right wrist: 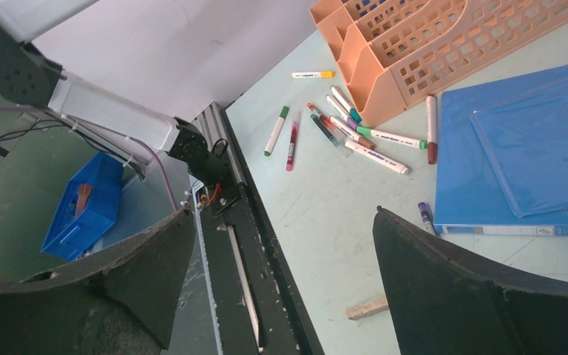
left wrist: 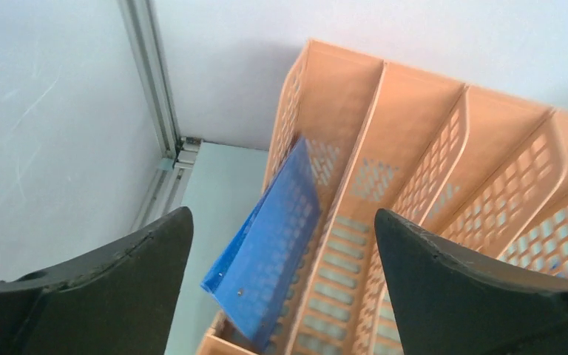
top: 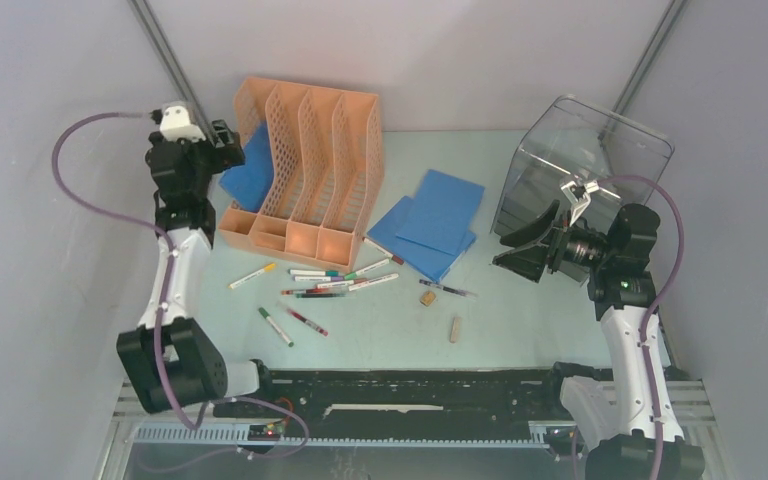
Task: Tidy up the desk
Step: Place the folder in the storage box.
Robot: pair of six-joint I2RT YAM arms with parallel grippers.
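The left gripper (left wrist: 282, 218) hangs over the left end of the orange file rack (top: 305, 165) with its fingers spread wide and nothing between them. The right gripper (right wrist: 282, 214) is well to the right of the rack, raised above the desk (top: 520, 320). It too is splayed wide and holds nothing. The pale green desk carries the rack and spreads out from it in front and to the right.

Nearest the arms, in front of the rack and to its right, lie a small wooden block (top: 455, 328) and, just beyond it, a cork (top: 427, 296). A scatter of markers (top: 330, 283) lies along the rack's front edge, some touching each other. To the right of the rack, two flat folders (top: 430, 222) in blue lie overlapped on the desk. In the rack's leftmost compartment a leaning folder (left wrist: 266, 244), also blue, stands tilted, clear of both left fingers. Far right of the rack, near the back wall, stands a clear drawer box (top: 590, 160).
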